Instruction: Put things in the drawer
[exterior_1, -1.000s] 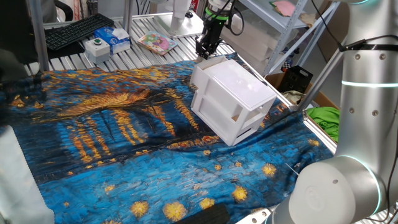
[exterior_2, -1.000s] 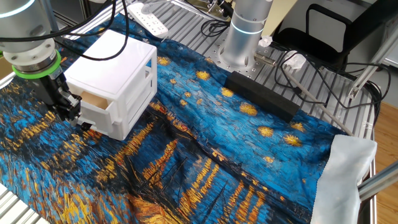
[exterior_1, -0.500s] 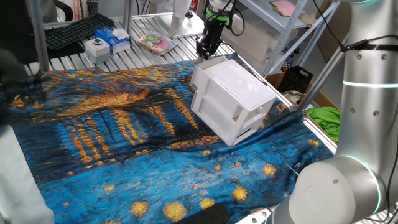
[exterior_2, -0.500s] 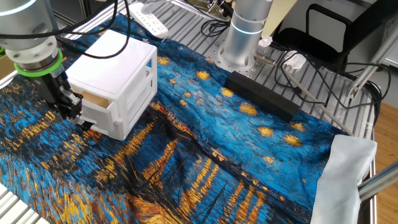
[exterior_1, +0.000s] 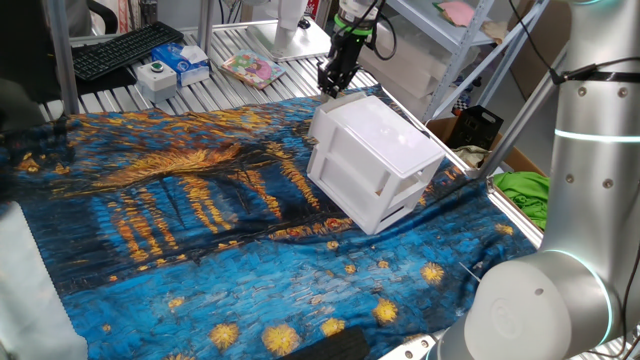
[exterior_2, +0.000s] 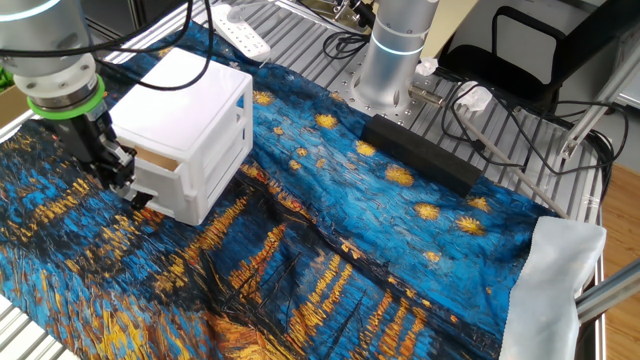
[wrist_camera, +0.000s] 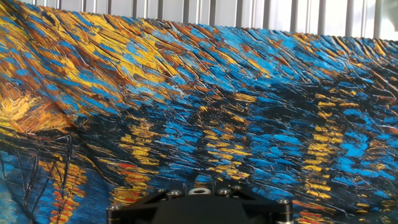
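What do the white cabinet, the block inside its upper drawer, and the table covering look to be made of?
White cabinet: likely moulded plastic, smooth with a slight sheen on its flat top. Block: plain tan and matte, wood or cardboard; only a sliver shows, so I cannot tell which. Table covering: printed cloth, judging by its wrinkles and folds under the blue and yellow pattern.

Arm reaching down, gripper (exterior_2: 124, 185) vertical, jaws' state unclear

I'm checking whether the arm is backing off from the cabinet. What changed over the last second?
The tool barely moved and shows no clear backing off from the drawer front; it stays at about the same height beside the cabinet. It took hold of nothing and let nothing go. The drawer stays partly open with the tan block inside, and the cabinet and cloth have not moved.
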